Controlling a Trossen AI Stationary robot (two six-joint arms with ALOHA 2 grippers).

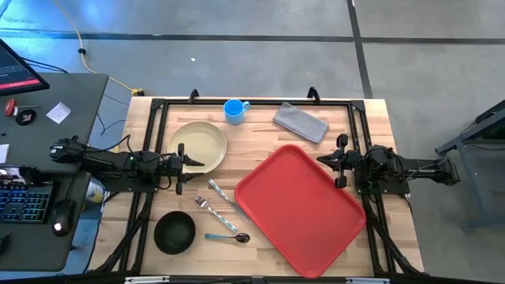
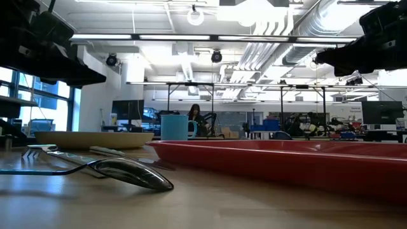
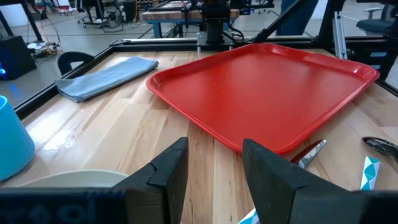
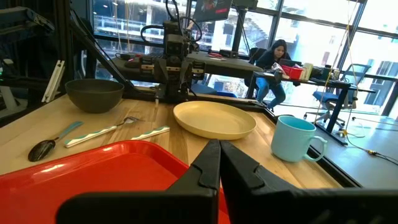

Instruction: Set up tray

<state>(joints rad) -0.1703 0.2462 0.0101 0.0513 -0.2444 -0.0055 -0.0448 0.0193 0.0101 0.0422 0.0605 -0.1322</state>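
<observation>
Wooden table (image 1: 260, 118) holds my red tray (image 1: 300, 207), empty. My left gripper (image 1: 183, 160) spread over beige plate (image 1: 197, 144); right gripper (image 1: 338, 160) pressed together at tray edge.

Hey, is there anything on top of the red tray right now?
Nothing lies on the tray; its whole red surface shows bare. The knife touches its edge, with the fork and spoon alongside. What is underneath cannot be seen.

a grey concrete floor (image 1: 260, 20) crossed by dark lines surrounds the wooden table (image 1: 260, 130), with a dark desk (image 1: 47, 170) holding a keyboard (image 1: 20, 203) and mouse (image 1: 59, 229) to its left. beyond, an open workshop has white ceiling ducts (image 2: 280, 38), strip lights (image 2: 191, 38), large windows (image 4: 298, 31), and a person (image 4: 273, 62) seated at a far desk.
</observation>
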